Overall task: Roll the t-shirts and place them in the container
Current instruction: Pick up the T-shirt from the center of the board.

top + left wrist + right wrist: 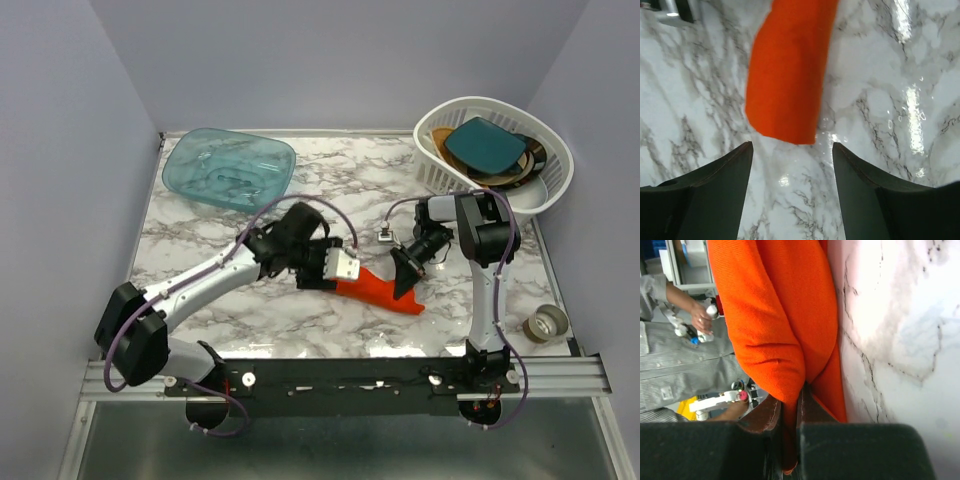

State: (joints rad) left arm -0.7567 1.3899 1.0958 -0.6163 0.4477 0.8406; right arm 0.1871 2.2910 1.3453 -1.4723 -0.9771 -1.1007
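Note:
The orange-red t-shirt (380, 290) lies as a narrow folded strip on the marble table, between my two grippers. My left gripper (345, 268) is open at the strip's left end; in the left wrist view the shirt's end (787, 75) lies just beyond the gap between the dark fingers (715, 195). My right gripper (405, 280) is shut on a fold of the shirt at its right end. In the right wrist view the fabric (775, 325) bulges up from between the closed fingers (765, 415).
A translucent teal tub (228, 167) sits at the back left. A white basket (500, 150) with dishes stands at the back right. The small white square behind the shirt is my right wrist camera. A tape roll (546, 324) sits at the right edge.

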